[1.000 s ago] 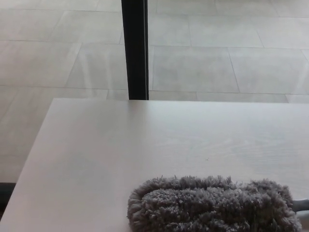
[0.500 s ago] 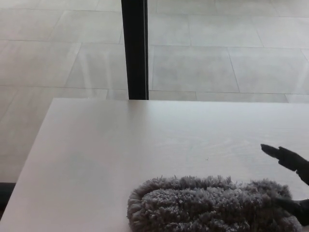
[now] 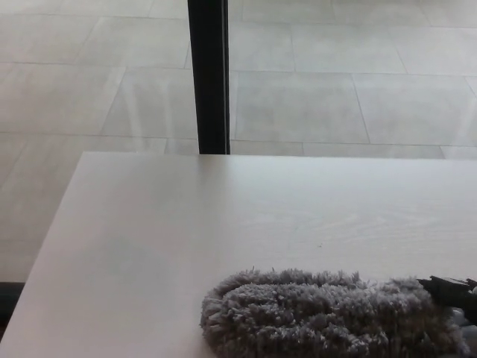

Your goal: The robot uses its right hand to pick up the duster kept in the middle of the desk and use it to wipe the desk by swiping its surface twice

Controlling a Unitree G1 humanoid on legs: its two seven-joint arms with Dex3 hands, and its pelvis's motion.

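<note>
The grey fluffy duster [image 3: 328,313] lies flat on the pale table [image 3: 186,239], at 6 o'clock near the table's near edge. The right hand [image 3: 453,292] shows only as a dark sliver at the duster's 3 o'clock end, touching it; its grasp state cannot be determined. The left hand is out of view.

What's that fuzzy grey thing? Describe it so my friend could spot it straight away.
Start at the pale wooden desk that fills the lower picture, below the tiled floor and black post. Along its near edge, right of centre, lies the duster. It is a long shaggy grey pad, the only fluffy thing there, with the robot's black right hand at its right end.
</note>
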